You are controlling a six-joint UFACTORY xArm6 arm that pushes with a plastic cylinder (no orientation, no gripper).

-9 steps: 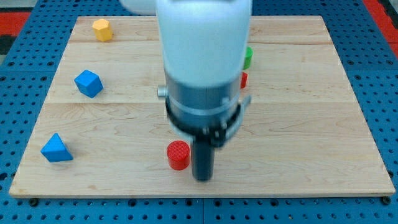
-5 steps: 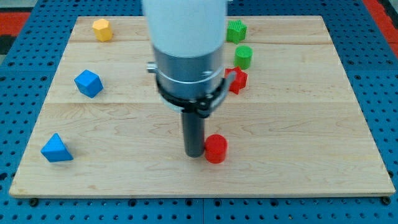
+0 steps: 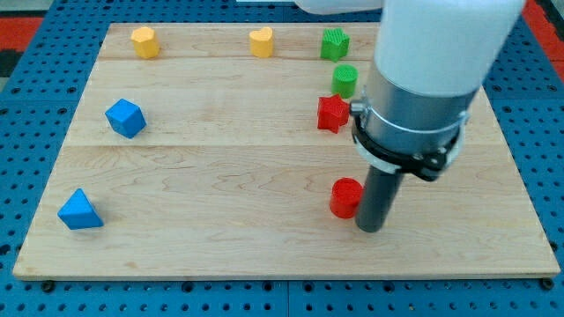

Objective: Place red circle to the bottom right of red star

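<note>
The red circle [image 3: 345, 197] lies on the wooden board, below the red star [image 3: 332, 114] and slightly to its right. My tip [image 3: 371, 228] rests on the board just right of the red circle, touching or almost touching its right side. The arm's body rises above the tip and hides part of the board's right half.
A green circle [image 3: 345, 81] and a green star [image 3: 334, 43] sit above the red star. A yellow heart [image 3: 261, 41] and a yellow hexagon [image 3: 144, 41] lie along the top edge. A blue cube [image 3: 125, 118] and a blue triangle [image 3: 79, 210] sit at the left.
The red circle has slid rightward across the lower board. My tip moved from its right side to its left, then across to its right side again.
</note>
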